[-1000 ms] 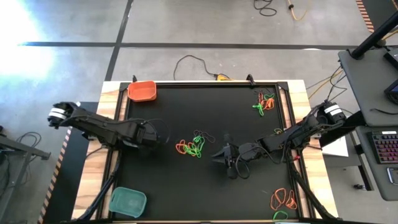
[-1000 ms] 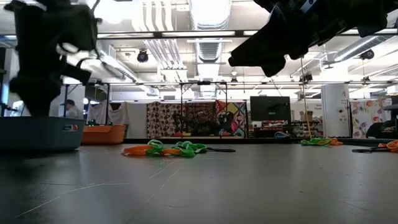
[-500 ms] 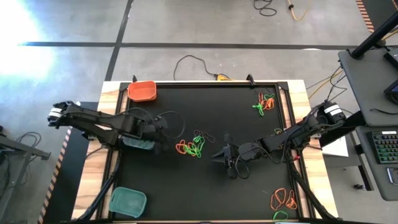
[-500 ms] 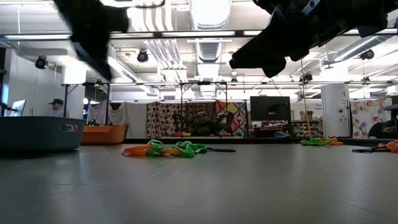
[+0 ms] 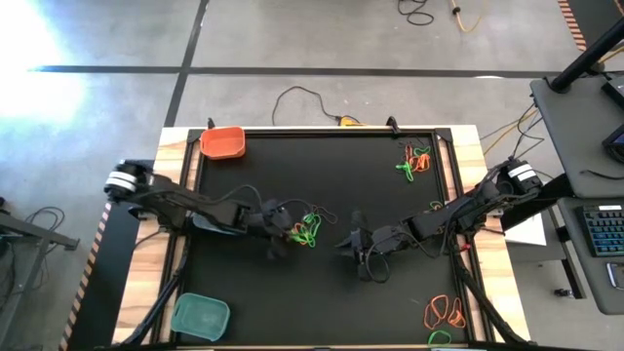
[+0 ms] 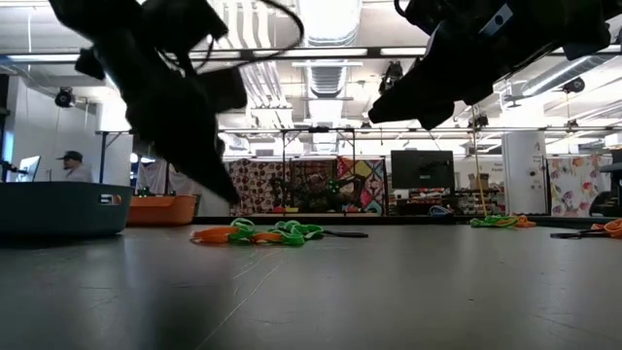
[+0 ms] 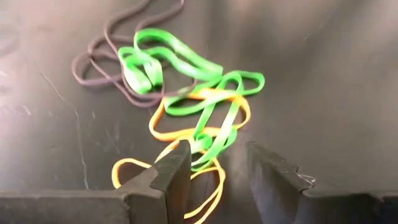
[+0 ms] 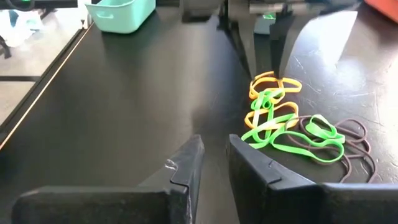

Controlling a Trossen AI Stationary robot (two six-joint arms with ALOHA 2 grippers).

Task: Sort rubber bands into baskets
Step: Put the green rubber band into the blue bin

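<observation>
- Left arm (image 5: 185,205): dark, slim jointed links, with a white-and-silver ring at its base end toward nine o'clock.
- Thin black cable loops along the left arm's wrist.
- Right arm (image 5: 458,213): the same dark links, with a white-banded collar at its three o'clock end.
- Left fingers (image 7: 171,177): matte black, blocky, with angular bevelled tips.
- Right fingers (image 8: 186,168): matte black, wedge-shaped, with lighter scuffed edges.

Grey concrete floor (image 5: 322,49), dark tape lines; bright ceiling lights (image 6: 326,19), possibly monitor (image 6: 421,167) behind.
</observation>
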